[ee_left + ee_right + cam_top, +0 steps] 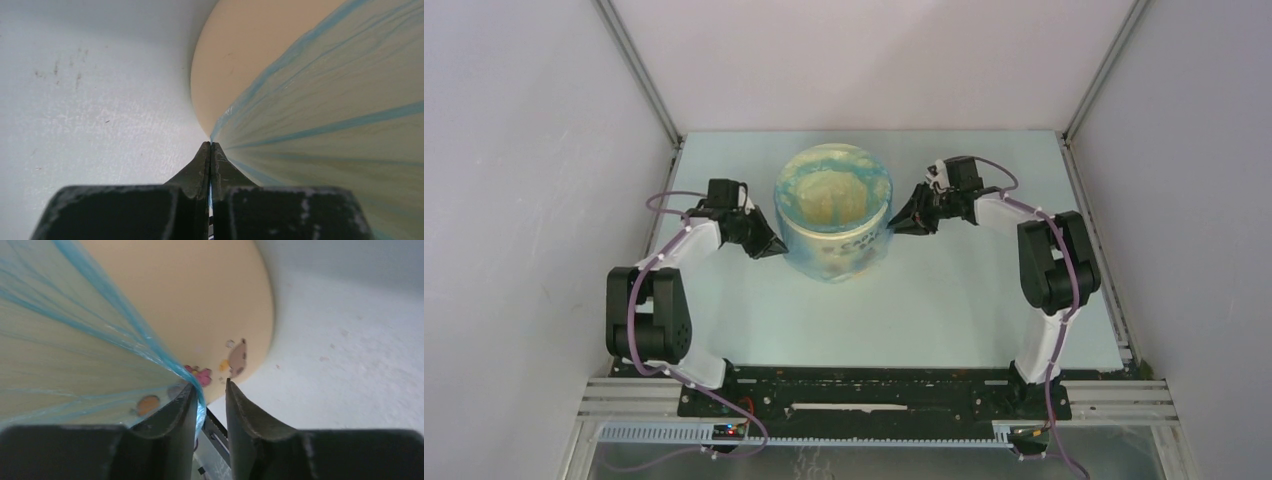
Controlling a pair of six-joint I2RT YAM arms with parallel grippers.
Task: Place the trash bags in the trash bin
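The trash bin (834, 215) stands on the table (944, 310) between the two grippers. A thin blue trash bag (829, 165) lies over its open top and hangs down its outside wall. The left gripper (774, 245) is just beside the bin's left side. Its jaws are pressed tight together, and they pinch the edge of the bag, which pulls to a point right at the tips (210, 145). The right gripper (896, 225) is just beside the bin's right side. Its jaws stand a little apart (210, 385). A bunched strip of bag runs down along the inside of one finger (185, 405), but nothing squeezes it. Small colored pictures (237, 357) show on the bin wall just past the fingertips.
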